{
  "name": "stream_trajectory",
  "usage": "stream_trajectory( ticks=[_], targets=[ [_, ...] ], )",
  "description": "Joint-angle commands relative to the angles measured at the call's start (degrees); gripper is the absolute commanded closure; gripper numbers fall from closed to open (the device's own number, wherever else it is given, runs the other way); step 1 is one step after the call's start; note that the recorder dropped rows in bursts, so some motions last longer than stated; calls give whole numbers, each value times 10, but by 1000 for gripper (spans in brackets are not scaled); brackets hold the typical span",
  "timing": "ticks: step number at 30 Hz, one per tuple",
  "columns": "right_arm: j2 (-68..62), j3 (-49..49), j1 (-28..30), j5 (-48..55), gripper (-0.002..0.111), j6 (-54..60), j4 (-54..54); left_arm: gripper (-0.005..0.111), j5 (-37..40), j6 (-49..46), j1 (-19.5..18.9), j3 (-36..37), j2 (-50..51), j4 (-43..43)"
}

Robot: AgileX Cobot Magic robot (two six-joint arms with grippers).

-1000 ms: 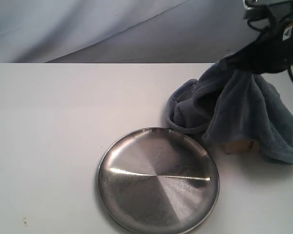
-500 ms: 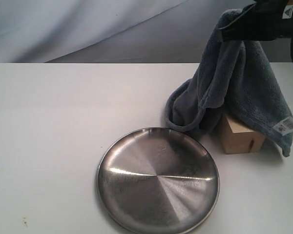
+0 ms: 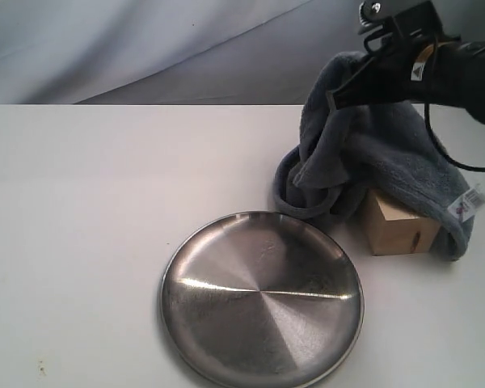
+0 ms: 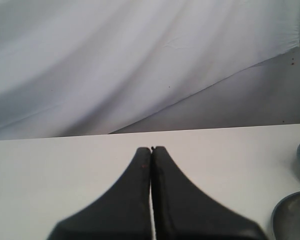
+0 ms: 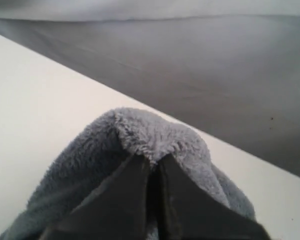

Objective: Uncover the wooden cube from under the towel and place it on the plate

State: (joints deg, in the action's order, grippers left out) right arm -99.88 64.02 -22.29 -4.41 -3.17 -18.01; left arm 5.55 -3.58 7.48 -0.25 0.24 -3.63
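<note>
The grey-blue towel (image 3: 364, 153) hangs lifted from my right gripper (image 3: 339, 95), which is shut on a fold of it at the upper right. In the right wrist view the fluffy towel (image 5: 155, 135) bulges out past the pinching fingers (image 5: 132, 180). The pale wooden cube (image 3: 396, 228) stands partly uncovered on the white table, right of the plate, with towel still draped behind and beside it. The shiny steel plate (image 3: 263, 295) lies at the front centre. My left gripper (image 4: 151, 148) is shut and empty above the table, and the plate's rim (image 4: 290, 212) shows at one edge of its view.
A white tag (image 3: 466, 202) dangles from the towel's right edge. The white table (image 3: 89, 202) stretches left of the plate. A grey-white cloth backdrop (image 3: 145, 48) hangs behind the table.
My right gripper has carried the lifted towel leftward. The cube, mostly covered earlier, now stands partly in the open. The plate has not moved.
</note>
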Motion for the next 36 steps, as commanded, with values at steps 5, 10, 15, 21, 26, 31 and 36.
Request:
stream_trajectory(
  ticks=[5,10,15,21,26,31,36],
  targets=[
    [-74,18,8,29,108,0,52,107,-6,2,-1,3,-2,-1],
    [-87,32,9,69,104,-1,72,107,-6,2,-1,3,-2,-1],
    [-78,32,9,94,68,-1,78,107,-6,2,-1,3,-2,-1],
    [-13,32,9,193,54,-1,93,107,-6,2,-1,3,-2,-1],
    [50,32,8,320,54,-1,110,107,-6,2,-1,3,-2,-1],
    [59,31,2,411,54,3,131,107,-6,2,-1,3,-2,-1],
    [37,31,2,429,54,3,131,107,-6,2,-1,3,-2,-1]
  ],
)
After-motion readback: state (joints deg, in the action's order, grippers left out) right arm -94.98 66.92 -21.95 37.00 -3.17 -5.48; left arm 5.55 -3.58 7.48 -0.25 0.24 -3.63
